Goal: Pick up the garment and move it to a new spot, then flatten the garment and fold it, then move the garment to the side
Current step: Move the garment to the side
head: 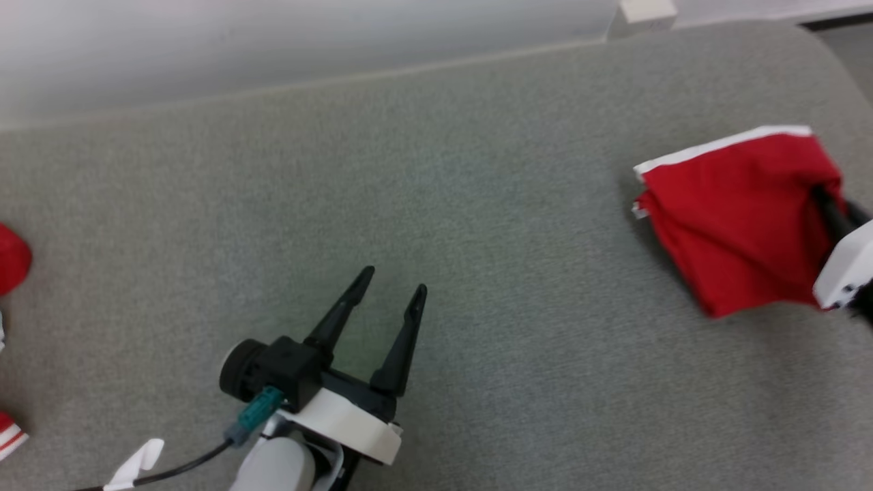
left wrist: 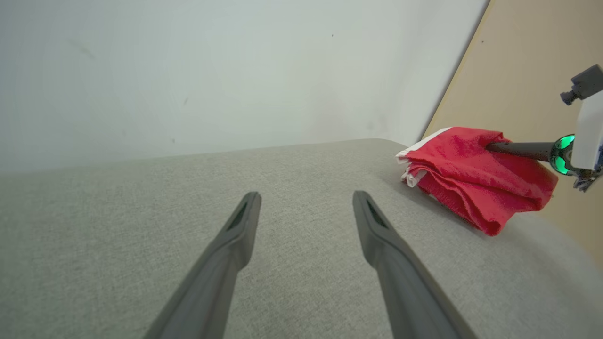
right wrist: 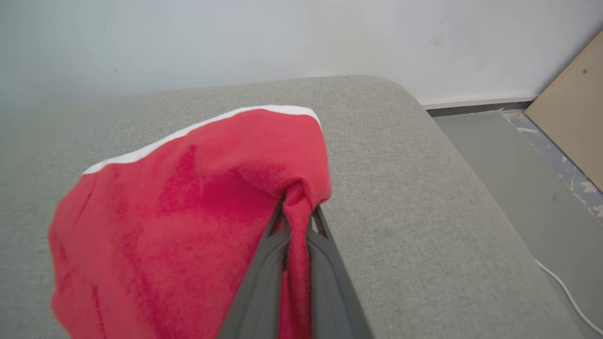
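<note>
Red fabric with a white-trimmed edge, the garment point(head: 736, 218), is being pinched by the right hand point(head: 823, 199) near the right end of the grey upholstered surface point(head: 477, 204). In the right wrist view, a bunched fold of the cloth is being squeezed between the two dark fingers point(right wrist: 264, 282), which are pressed together on it. The rest of the garment is being left hanging in folded layers low against the upholstery; whether it is being lifted fully clear cannot be told. The left hand point(head: 395, 281) is being held well apart from the garment, over the bare middle of the surface, with its fingers spread wide and nothing between them. Another red cloth point(head: 10, 259) is being cut off by the head view's left edge.
</note>
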Available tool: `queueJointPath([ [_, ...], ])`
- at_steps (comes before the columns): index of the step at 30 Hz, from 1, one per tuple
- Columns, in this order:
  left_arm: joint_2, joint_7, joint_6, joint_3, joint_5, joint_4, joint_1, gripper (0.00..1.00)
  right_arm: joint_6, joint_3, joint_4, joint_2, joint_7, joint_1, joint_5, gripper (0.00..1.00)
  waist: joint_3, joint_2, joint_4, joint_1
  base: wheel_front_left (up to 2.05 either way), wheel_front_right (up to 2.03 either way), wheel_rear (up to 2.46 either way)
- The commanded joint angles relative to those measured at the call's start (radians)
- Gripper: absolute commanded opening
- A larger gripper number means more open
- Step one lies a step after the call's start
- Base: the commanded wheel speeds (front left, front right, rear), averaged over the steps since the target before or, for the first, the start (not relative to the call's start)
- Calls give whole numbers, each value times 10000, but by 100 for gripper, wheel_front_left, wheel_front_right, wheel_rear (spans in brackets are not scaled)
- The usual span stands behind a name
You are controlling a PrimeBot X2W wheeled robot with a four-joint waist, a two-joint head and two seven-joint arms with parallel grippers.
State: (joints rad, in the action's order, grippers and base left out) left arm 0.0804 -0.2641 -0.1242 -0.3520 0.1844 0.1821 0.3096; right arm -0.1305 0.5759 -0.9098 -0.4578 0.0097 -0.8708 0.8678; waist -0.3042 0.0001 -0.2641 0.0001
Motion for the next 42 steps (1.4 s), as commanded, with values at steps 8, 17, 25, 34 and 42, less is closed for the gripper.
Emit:
queueJointPath([
  [8,378,-1,-47,180,-245,-180,445,100,1,9,-905,-1203,-109,-1443,-484,0,-1736,-1,699,-1,0,0,0],
  [17,416,15,-37,320,-247,-207,533,100,2,-207,-2654,-2188,-597,-2325,-1163,0,-2205,-1,1030,-1,0,0,0],
  [25,332,13,-44,468,-142,-137,452,100,2,-130,-3496,-1802,-1114,-2560,-1741,100,-1866,-1,1012,-1,0,0,0],
  [34,173,1,-51,1036,8,-96,-196,100,2,205,-3077,-1392,-2407,-2694,-2461,100,-101,-1,985,-1,0,0,0],
  [42,119,-1,-15,2128,90,-176,-1161,100,2,17,-1015,-935,-2710,-1690,-2146,100,1650,-1,1313,-1,0,0,0],
])
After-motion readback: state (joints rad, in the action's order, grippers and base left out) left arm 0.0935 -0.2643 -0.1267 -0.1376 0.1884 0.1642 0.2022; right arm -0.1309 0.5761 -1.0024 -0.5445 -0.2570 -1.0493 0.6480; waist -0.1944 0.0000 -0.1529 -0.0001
